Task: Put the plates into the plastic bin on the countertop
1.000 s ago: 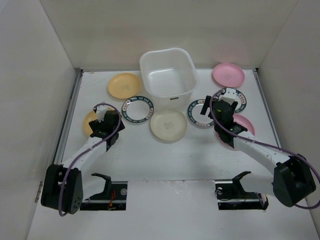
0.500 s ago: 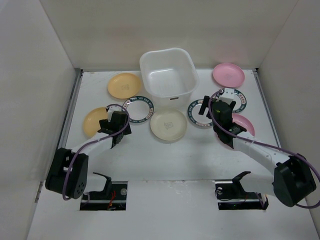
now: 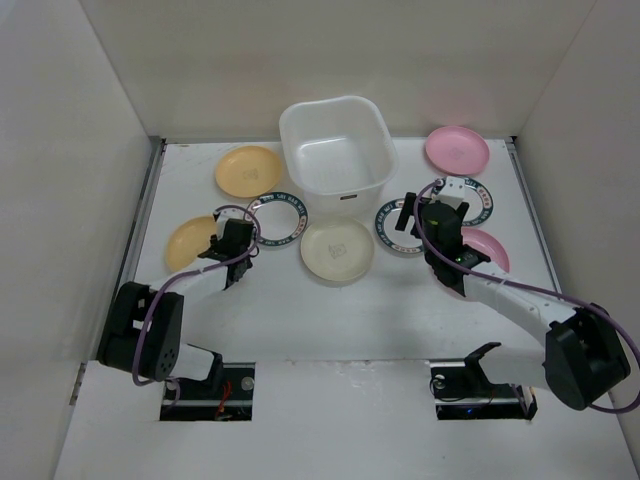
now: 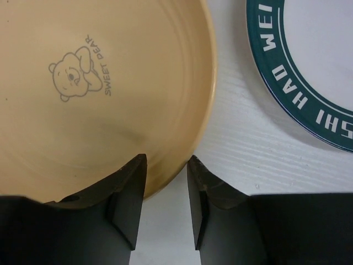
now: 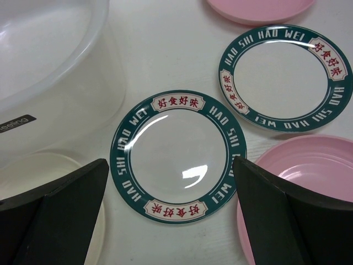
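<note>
From where I'm standing, the left hand (image 4: 166, 165) is straddling the near rim of a yellow-orange plate (image 4: 99, 94) printed with a little bear. One finger is sitting over the dish and the other on the bench (image 4: 242, 160) beside it, the gap narrow, though I cannot tell whether it is actually pinching the rim. The right hand (image 5: 170, 163) is hovering with its fingers spread wide over a teal-rimmed plate (image 5: 177, 165) just right of the plastic bin (image 3: 335, 185), while the cream plate (image 3: 337, 250) is lying flat in front of the bin.
</note>
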Motion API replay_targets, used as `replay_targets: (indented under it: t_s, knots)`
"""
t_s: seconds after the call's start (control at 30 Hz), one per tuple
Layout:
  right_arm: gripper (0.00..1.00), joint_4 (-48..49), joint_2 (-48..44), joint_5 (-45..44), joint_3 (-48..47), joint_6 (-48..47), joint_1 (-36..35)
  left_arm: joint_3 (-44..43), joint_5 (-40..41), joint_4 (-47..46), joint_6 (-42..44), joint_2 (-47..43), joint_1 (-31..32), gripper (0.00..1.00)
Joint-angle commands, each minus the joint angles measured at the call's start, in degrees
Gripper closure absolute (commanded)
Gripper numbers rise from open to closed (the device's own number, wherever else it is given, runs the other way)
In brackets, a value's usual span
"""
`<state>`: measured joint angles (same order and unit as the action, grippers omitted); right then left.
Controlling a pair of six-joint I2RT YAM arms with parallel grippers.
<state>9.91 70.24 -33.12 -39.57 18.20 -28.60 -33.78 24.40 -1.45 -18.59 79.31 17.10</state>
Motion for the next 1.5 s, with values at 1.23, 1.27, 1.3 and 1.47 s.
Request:
replay_targets:
  t_s: [1.23,1.27,1.3,1.47]
  knots:
    - [0.00,1.2,-3.2,-0.3,0.5,5.4,-3.9,-68.2,-7.4,18.1,31.5,21.9,17.8,0.96]
    - [0.00,1.1,-2.7,0.0,0.6,5.8,-4.0,-71.8,-9.9,18.8,32.6,24.6,17.9,0.96]
    - [0.00,0.8,-2.1,0.1,0.7,6.1,-4.2,-74.8,-12.2,19.3,33.8,26.8,18.2,0.96]
    - [0.00,-0.6,-0.6,0.2,0.9,6.3,-5.1,-82.6,-20.3,19.4,42.5,34.5,19.5,0.95]
